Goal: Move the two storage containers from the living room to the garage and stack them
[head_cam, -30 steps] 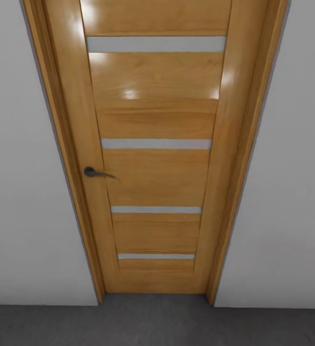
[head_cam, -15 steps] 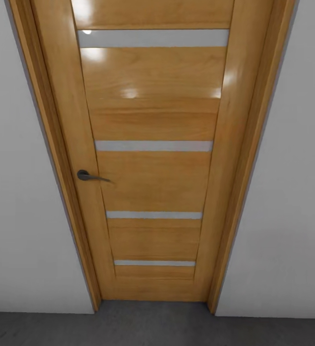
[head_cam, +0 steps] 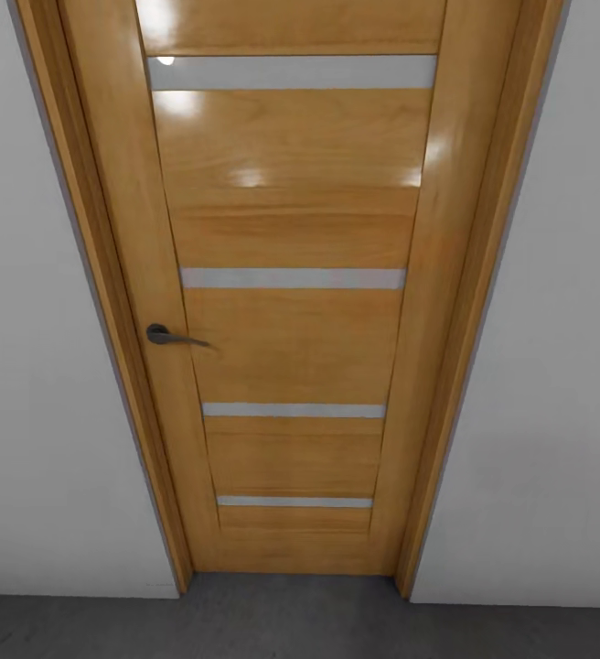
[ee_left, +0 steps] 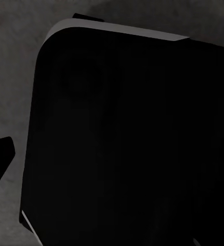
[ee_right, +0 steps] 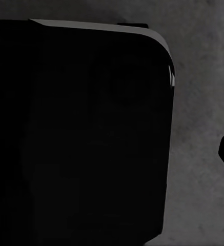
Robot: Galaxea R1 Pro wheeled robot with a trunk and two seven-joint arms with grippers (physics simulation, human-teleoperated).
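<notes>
Head view, door: a closed wooden door (head_cam: pixel 291 302) with four pale horizontal strips stands straight ahead of me, at 12 o'clock.
Head view, handle: a dark lever handle (head_cam: pixel 174 337) sits at the door's 9 o'clock edge.
Head view, walls: white wall (head_cam: pixel 44 366) on both sides of the frame.
Head view, floor: a strip of dark grey floor (head_cam: pixel 300 627) at 6 o'clock, under the door.
Left wrist view: a big black rounded body (ee_left: pixel 127 143) of my own over speckled grey floor (ee_left: pixel 14 51); I cannot tell whether my left fingers are spread or pressed together.
Right wrist view: a like black body (ee_right: pixel 76 133) over grey floor (ee_right: pixel 204 102); my right fingers' state I cannot tell.
Containers: I cannot tell where they are.
</notes>
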